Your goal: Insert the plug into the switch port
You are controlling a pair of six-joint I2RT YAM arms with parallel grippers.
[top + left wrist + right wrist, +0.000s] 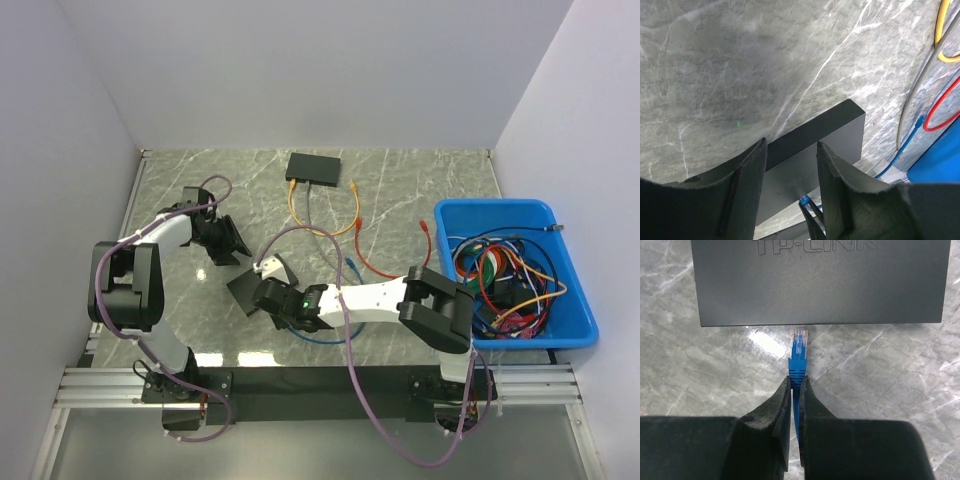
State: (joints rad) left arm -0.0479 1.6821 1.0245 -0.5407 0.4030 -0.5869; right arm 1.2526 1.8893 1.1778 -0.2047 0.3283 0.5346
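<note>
Black rough-edged fingers (782,405) of the right end effector (795,382) fill the near frame. They are pressed together on a blue cable (796,410), right at the tail of its ribbed boot.

Underneath, a grey veined marble-look desk (420,180), glossy.

At right, a blue plastic bin (495,206) full of coloured cables, too knotted to sort.

Centre, a dark grey flat switch box (820,285), matte, TP-LINK lettering on top. Its far part is cut off in the right wrist view, and its port face is not visible in any view.

On the left end effector (791,145) the fingers are spread and the switch slab shows through the gap. Contact cannot be told.

Smallest, a clear-tipped blue plug (799,337), pointing at the switch's near edge, just short of it, not inserted.

The overhead view loses the plug beneath the right wrist. The left wrist view catches only a blue speck of it.
</note>
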